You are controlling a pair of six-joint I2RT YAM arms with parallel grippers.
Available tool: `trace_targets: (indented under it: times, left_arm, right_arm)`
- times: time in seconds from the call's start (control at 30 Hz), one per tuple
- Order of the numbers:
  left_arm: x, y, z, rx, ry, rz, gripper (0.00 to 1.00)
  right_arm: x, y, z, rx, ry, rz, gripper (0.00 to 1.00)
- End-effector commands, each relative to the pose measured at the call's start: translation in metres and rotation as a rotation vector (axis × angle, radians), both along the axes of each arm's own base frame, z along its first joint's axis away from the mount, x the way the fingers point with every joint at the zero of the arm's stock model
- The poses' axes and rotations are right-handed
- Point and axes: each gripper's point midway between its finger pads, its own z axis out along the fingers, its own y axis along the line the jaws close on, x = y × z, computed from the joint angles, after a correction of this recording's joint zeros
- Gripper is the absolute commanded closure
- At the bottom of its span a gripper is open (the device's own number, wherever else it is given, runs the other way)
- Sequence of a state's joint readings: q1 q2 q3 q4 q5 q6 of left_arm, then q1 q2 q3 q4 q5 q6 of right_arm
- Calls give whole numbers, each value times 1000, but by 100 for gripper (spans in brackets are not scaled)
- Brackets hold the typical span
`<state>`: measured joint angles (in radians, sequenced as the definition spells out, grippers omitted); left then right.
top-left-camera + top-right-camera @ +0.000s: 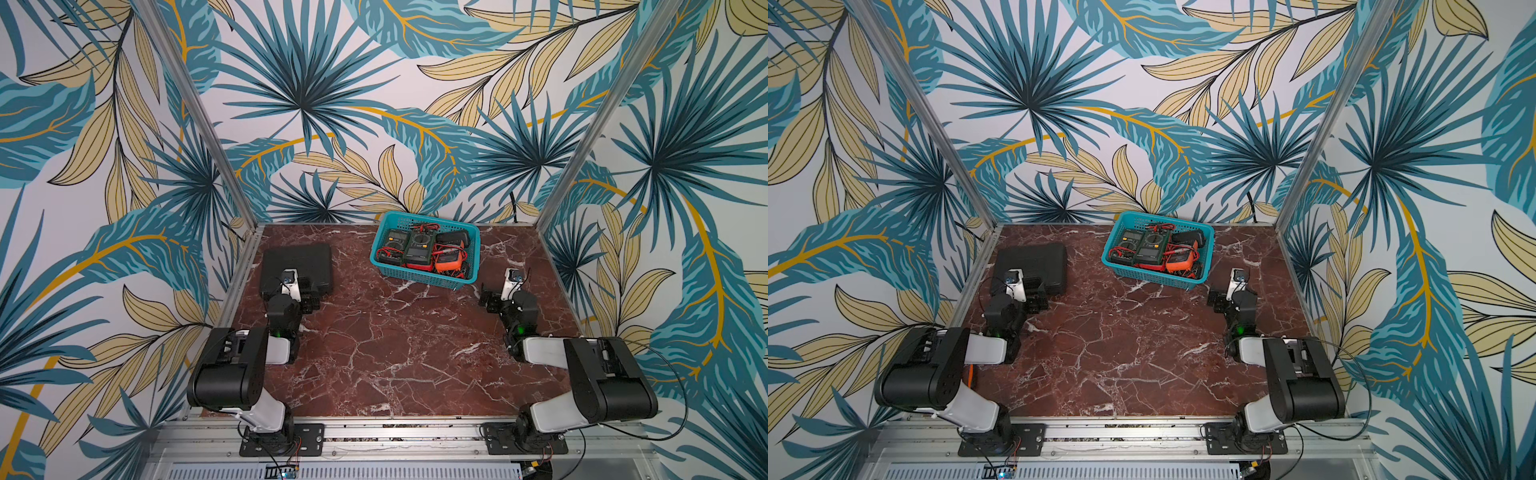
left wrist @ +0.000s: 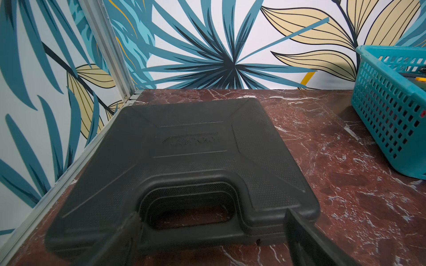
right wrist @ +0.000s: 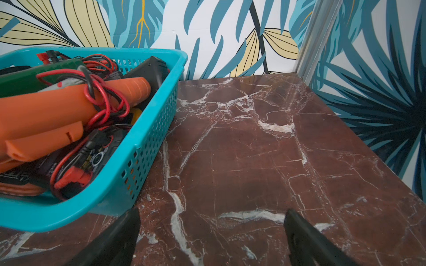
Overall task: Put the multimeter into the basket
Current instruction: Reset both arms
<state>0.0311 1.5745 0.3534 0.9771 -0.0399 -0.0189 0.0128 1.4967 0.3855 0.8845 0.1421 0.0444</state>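
Observation:
The teal basket [image 1: 419, 272] [image 1: 1150, 275] stands at the back of the marble table, right of centre. Inside it lie several multimeters tangled in red and black leads, among them a green multimeter [image 1: 420, 249] [image 1: 1152, 248] and an orange multimeter [image 1: 451, 259] [image 3: 57, 110]. One orange multimeter is outside the basket, at the table's front left, mostly hidden behind my left arm. My left gripper [image 1: 309, 297] [image 2: 212, 214] is open, low at the handle edge of the black case [image 1: 297, 262] [image 2: 196, 142], holding nothing. My right gripper [image 1: 490, 299] [image 3: 212, 211] is open over bare marble just right of the basket's wall [image 3: 147, 147], empty.
The flat black hard-shell case lies shut at the back left, close to the left frame rail. Aluminium posts [image 1: 199, 112] and leaf-patterned walls enclose the table on three sides. The basket's side wall [image 2: 387, 110] shows in the left wrist view.

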Motion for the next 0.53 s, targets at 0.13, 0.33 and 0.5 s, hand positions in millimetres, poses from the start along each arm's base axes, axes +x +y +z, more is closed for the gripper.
trace_targets:
  times: [0.13,0.33,0.5]
  left_arm:
    - [4,0,10,-4,-25,-3,0]
    - [5,-2,9,3,-19,-12,0]
    - [5,-6,9,9,-20,-31,0]
  right_arm:
    - [1,-4,0,9,5,-30,1]
    - [1,-5,0,8,5,-30,1]
    - [1,-5,0,9,5,-30,1]
